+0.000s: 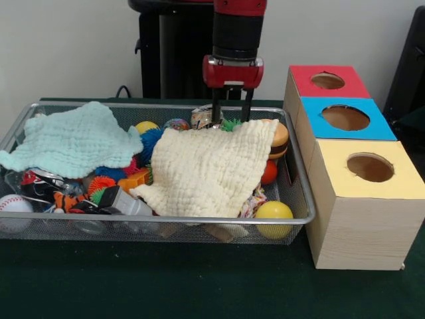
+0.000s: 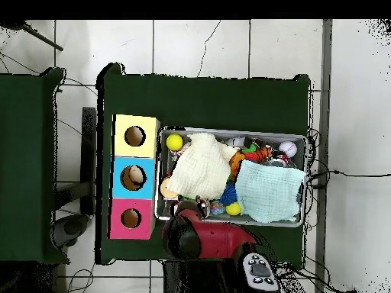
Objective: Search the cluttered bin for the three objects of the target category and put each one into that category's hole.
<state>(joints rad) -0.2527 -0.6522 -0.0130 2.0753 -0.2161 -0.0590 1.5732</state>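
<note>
Front view: I take the wire mesh bin [image 1: 302,199] as my landmark. The gripper [image 1: 232,113] hangs at the bin's far rim, its two dark fingers [image 1: 247,106] pointing straight down with a plain gap between them and nothing held in it. The tips reach the far edge of the cream cloth [image 1: 209,169], which covers the bin's right half. A mint green cloth [image 1: 70,141] covers the left rear part. Between the cloths I see a blue spiky ball [image 1: 151,141], an orange spiky ball [image 1: 101,184] and a small yellow ball [image 1: 145,126]. A baseball [image 1: 13,207] sits in the bin's front left corner and a larger yellow ball [image 1: 273,216] in its front right corner. A toy burger [image 1: 279,141] lies against the right wall, with a red ball [image 1: 268,173] just in front of it. Immediately right of the bin stands a wooden box with three round holes, topped red [image 1: 327,81], blue [image 1: 344,117] and yellow [image 1: 368,167]. I cannot tell which category is the target.

Overhead view: the bin [image 2: 307,179] lies beside the three-hole box [image 2: 135,177], touching or nearly so. The arm [image 2: 200,238] covers the bin's lower left corner and hides the gripper. The cream cloth [image 2: 200,177] lies at the box end of the bin and the mint green cloth [image 2: 269,192] at the opposite end.
</note>
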